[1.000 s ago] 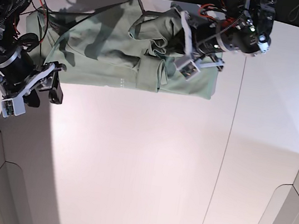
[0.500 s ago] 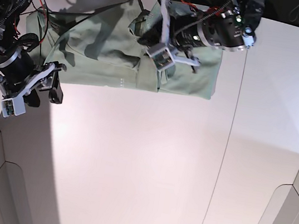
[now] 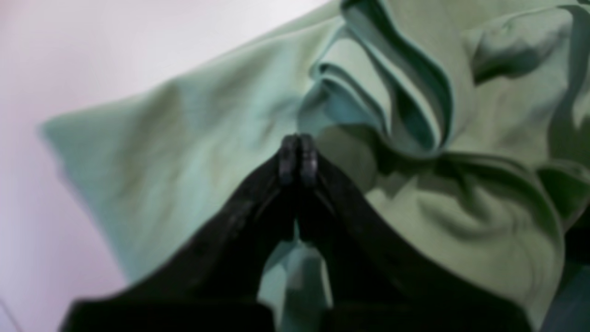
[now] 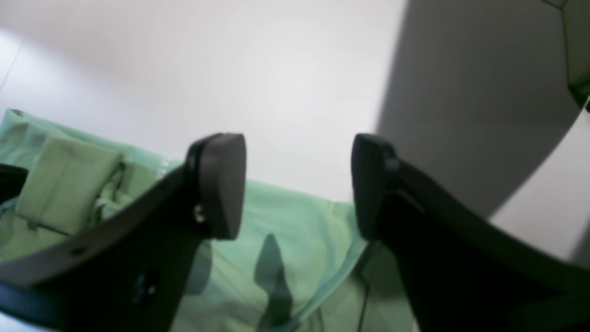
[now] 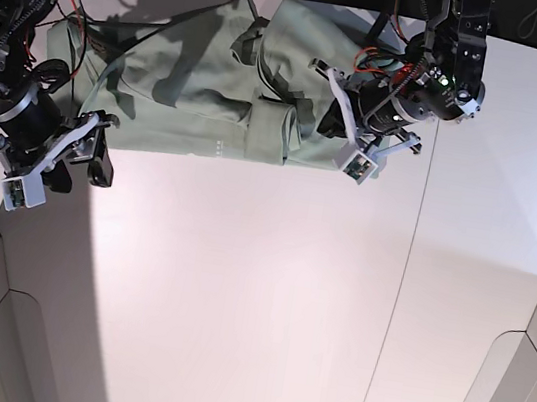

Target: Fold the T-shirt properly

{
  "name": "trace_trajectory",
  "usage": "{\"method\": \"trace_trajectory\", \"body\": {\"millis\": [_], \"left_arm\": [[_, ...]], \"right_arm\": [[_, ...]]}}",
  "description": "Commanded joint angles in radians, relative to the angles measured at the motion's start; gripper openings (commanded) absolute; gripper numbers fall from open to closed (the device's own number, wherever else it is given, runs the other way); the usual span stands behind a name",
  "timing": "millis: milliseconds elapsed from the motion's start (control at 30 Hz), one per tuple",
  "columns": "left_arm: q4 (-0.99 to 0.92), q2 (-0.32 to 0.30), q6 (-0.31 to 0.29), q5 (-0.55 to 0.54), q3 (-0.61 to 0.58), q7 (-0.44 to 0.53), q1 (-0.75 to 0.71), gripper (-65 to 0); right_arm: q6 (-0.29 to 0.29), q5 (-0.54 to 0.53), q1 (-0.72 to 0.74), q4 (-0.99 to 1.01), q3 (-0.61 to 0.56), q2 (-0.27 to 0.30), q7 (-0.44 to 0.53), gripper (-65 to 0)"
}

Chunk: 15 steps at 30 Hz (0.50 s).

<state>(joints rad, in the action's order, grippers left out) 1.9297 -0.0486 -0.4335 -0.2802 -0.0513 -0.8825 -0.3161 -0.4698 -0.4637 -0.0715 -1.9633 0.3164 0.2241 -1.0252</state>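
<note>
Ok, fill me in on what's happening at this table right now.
A two-armed robot is partway through folding a T-shirt, which lies bunched and partly folded at the far side of the white table. The left gripper is over the shirt's rumpled end with its jaws closed; the wrist view shows no cloth pinched between the tips. The right gripper hangs open beside the shirt's other end, holding nothing. The fold is not yet neat or finished.

Bright, even light on the pale bench [image 5: 265, 292]; a broad shadow darkens its left; both wrist views are soft and blurred.
</note>
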Motion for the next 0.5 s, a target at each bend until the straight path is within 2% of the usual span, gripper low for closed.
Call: {"method": "trace_trajectory", "body": {"millis": [0,267,467], "left_arm": [[0.014,0.007,-0.004,-0.019,-0.010,0.018,0.016,-65.0],[0.013,0.083,-0.005,-0.026,-0.216,0.019,0.068,-65.0],[0.011,0.115,-0.004,0.038,-0.345,0.039,0.135,-65.0]], "right_arm": [[0.002,-0.015,0.013,-0.016,0.005,0.009,0.027,-29.4],[0.002,-0.015,0.013,-0.016,0.005,0.008,0.027,-29.4],[0.002,-0.015,0.013,-0.016,0.005,0.009,0.027,-29.4]]}}
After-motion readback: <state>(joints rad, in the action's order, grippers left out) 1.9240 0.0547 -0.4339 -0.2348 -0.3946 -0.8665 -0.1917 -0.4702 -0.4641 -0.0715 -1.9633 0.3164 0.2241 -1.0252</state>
